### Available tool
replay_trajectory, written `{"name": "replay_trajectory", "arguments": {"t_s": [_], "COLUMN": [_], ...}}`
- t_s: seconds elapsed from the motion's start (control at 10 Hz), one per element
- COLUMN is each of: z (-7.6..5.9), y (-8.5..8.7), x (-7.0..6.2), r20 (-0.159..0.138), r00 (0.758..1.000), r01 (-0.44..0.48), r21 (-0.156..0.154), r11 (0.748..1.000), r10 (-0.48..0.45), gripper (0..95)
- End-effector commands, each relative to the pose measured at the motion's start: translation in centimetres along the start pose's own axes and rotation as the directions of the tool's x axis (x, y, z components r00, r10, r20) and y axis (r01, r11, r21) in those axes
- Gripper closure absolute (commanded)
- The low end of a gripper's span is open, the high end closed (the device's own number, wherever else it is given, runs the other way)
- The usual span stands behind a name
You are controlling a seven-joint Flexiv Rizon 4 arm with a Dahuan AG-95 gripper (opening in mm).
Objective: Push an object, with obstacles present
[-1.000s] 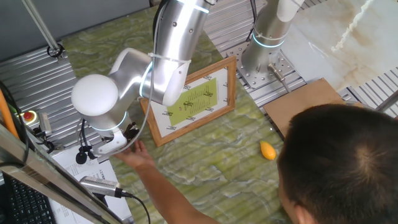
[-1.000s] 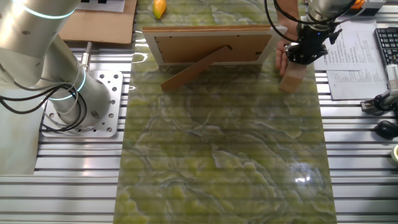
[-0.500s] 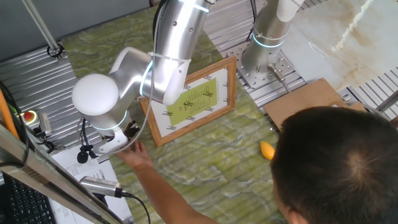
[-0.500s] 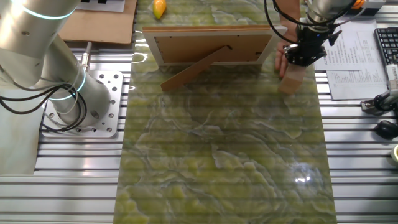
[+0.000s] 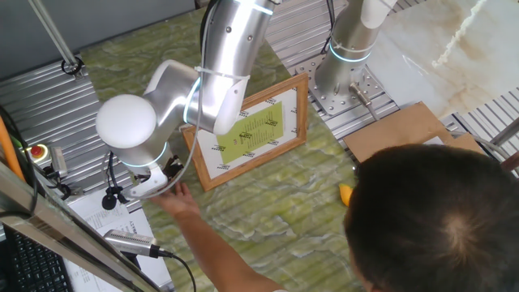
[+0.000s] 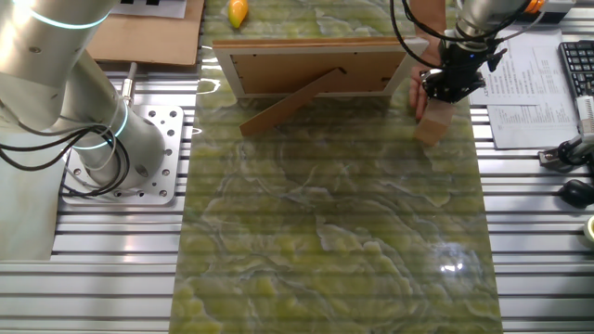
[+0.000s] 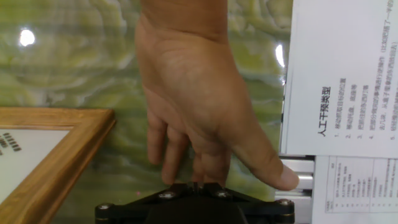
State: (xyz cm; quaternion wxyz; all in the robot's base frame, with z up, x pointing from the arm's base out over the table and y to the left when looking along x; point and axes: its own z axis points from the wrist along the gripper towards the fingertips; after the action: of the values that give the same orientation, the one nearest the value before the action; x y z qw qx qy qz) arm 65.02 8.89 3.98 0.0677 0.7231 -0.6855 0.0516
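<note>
OK, my black two-finger gripper (image 6: 449,82) hangs low over the green marbled mat (image 6: 325,232) at its edge, close to the printed paper sheets (image 6: 524,74). I cannot tell if the jaws are open or closed; in the hand view only the black gripper body (image 7: 194,202) shows along the bottom edge, fingertips out of frame. The small pale tan wooden block (image 6: 434,123) sits right under the gripper in the other fixed view, its top hidden by the tool; whether they touch I cannot tell. A person's bare hand (image 7: 199,99) reaches in straight ahead of the gripper, fingers pointing down toward it, only some fingertips hidden behind the gripper body. The same hand (image 5: 180,201) shows in both fixed views just beside the tool. The large flat wooden picture frame with white mat and yellow-green sheet (image 5: 250,131) lies just beside the gripper, its corner (image 7: 56,155) visible in the hand view; the other fixed view shows its back with the stand (image 6: 297,93). The small orange-yellow teardrop piece (image 6: 238,12) lies well apart from the gripper, beyond the frame, near a brown cardboard sheet (image 6: 148,37). The person's dark-haired head (image 5: 438,219) fills a corner of one fixed view.
</note>
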Motion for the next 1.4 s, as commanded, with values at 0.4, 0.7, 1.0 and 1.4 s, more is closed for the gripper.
{"name": "replay_trajectory", "arguments": {"t_s": [0.4, 0.7, 1.0, 1.4], "z": [0.1, 0.0, 0.0, 0.2], "y": [0.6, 0.9, 1.5, 2.5], "x": [0.5, 0.8, 1.2, 1.8], "r20": [-0.014, -0.025, -0.025, -0.034], "r00": [1.0, 1.0, 1.0, 0.999], "r01": [0.006, 0.01, 0.007, -0.009], "r21": [-0.001, -0.002, -0.001, 0.001], "r11": [1.0, 1.0, 1.0, 1.0], "r10": [-0.006, -0.01, -0.007, 0.009], "gripper": [95.0, 95.0, 95.0, 95.0]}}
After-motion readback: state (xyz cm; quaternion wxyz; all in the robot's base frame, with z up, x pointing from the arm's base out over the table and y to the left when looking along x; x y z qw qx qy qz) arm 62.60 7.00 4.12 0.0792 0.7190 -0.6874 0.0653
